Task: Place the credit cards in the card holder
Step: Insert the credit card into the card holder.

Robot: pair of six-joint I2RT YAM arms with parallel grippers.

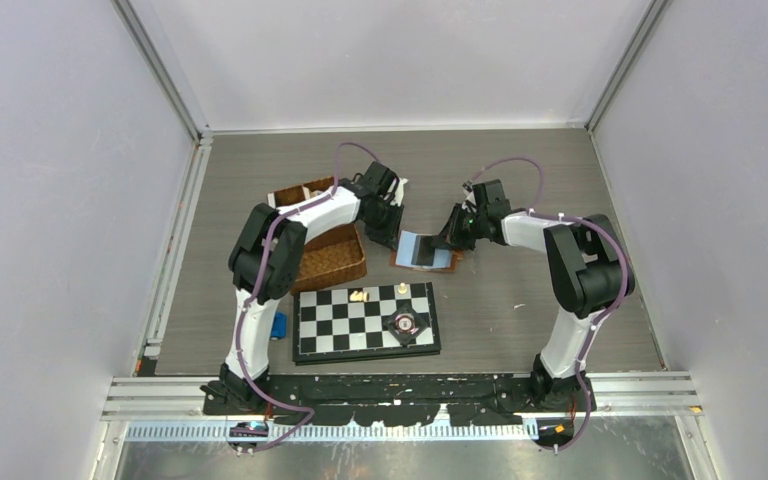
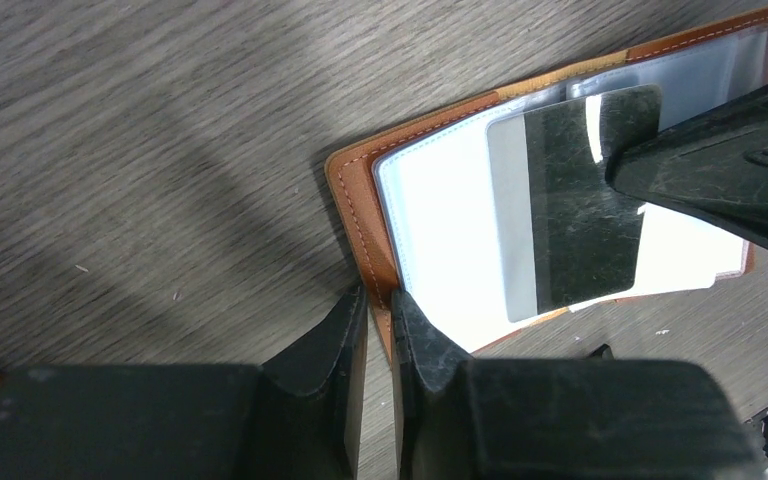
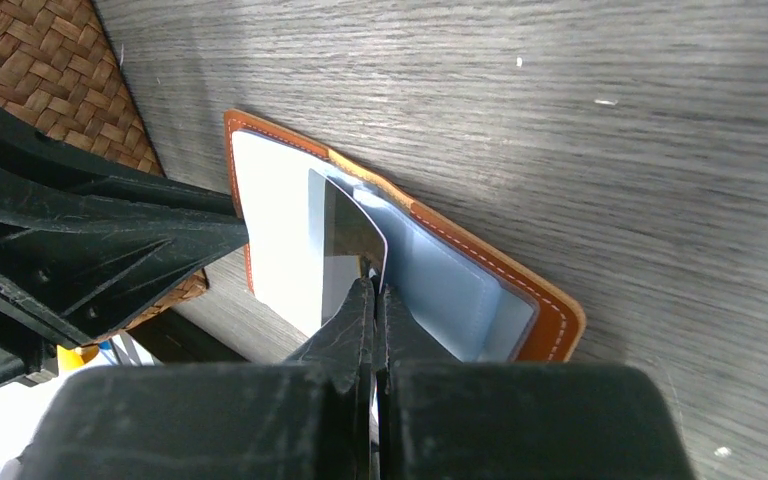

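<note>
Card holder, opened flat, one card at the pocket

Table [image 1: 520, 180]: grey wood-grain. Chessboard [image 1: 365, 320]: near side, towards the arm bases. Wicker basket [image 1: 330, 255]: left of centre, just beside the holder. Card holder [image 2: 360, 200]: tan leather, spread open on the table beyond the chessboard, pale pockets up, long axis running left to right between the arms. Credit card [image 2: 580, 220]: over the inner pockets, long axis crosswise to the holder, apparently tilted up off it. Left gripper [image 2: 378, 305]: narrow, seemingly pinching the holder's left edge. Right gripper [image 3: 372, 285]: clamped on the card's long edge.
</note>
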